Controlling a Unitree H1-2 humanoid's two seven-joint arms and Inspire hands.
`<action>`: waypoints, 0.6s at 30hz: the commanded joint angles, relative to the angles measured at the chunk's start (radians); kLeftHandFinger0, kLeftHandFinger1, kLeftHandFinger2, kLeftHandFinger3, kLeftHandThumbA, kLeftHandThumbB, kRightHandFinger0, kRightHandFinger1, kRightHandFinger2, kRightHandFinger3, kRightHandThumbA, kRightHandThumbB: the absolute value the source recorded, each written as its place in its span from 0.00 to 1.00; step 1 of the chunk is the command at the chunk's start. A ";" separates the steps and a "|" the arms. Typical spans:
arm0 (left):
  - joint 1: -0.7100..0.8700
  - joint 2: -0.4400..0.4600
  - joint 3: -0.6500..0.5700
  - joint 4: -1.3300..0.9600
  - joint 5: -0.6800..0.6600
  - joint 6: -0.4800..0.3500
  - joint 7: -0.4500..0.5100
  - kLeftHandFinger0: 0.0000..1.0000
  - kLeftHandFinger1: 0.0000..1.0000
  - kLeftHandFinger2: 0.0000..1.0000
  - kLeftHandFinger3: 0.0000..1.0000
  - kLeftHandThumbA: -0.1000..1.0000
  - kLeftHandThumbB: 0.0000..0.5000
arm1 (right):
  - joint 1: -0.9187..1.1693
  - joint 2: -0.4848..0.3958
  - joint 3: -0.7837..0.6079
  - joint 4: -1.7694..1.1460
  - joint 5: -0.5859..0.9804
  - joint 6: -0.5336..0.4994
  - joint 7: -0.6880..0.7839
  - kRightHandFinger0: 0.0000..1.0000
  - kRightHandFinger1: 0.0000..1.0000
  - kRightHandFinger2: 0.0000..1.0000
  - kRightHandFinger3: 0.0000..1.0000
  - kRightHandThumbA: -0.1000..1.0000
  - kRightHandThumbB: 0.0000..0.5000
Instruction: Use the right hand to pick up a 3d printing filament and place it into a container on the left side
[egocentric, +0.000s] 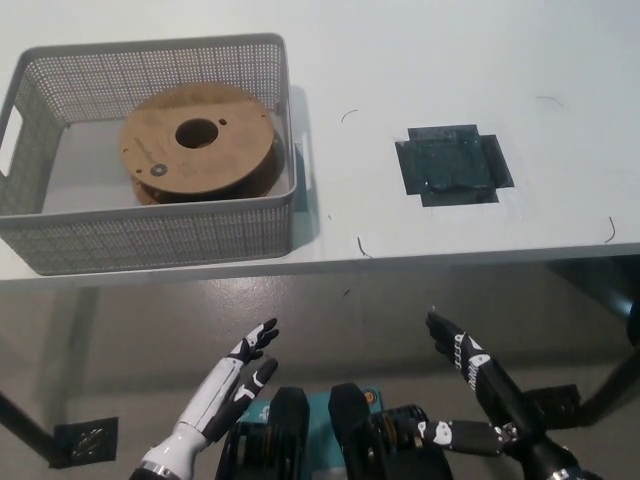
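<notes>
Head view, looking steeply down on a white counter (420, 70) whose front edge runs across the middle of the frame, with grey floor (330, 310) below it.

At the counter's left end stands a grey perforated container (150, 235), a rectangular basket with a cut-out handle in its left wall. Its front wall lies close to the counter's front edge. Inside it, flat on the basket floor, rests the 3d printing filament (197, 142): a spool with a brown cardboard flange facing up, a round centre hole, and dark filament visible at the rim. The spool sits toward the right half of the basket, near the right wall.

Below the counter's front edge, over the floor at lower left, the white left robot hand (240, 370) is held with its fingers extended and apart, holding nothing.

To the right of centre on the counter lies a dark, cross-shaped flat patch (452, 165), well apart from the basket. A few thin dark strands lie scattered on the white surface, one near the front edge and one near the right edge.

At lower right, also below the counter's front edge, the black right robot hand (462, 352) points up toward the counter, fingers extended and empty, touching neither counter nor object.
</notes>
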 joint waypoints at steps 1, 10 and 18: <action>-0.035 -0.002 0.007 -0.005 0.026 -0.049 0.043 1.00 1.00 1.00 1.00 1.00 0.52 | -0.056 0.003 -0.012 0.042 -0.044 -0.128 -0.067 1.00 1.00 1.00 1.00 1.00 0.40; 0.010 -0.020 0.018 -0.026 0.037 -0.044 0.077 1.00 1.00 1.00 1.00 1.00 0.39 | -0.062 -0.005 0.014 0.061 -0.076 -0.098 -0.069 1.00 1.00 1.00 1.00 1.00 0.34; 0.025 -0.023 0.024 -0.015 0.039 -0.067 0.097 1.00 1.00 1.00 1.00 1.00 0.35 | -0.057 -0.003 0.030 0.047 -0.082 -0.084 -0.069 1.00 1.00 1.00 1.00 1.00 0.32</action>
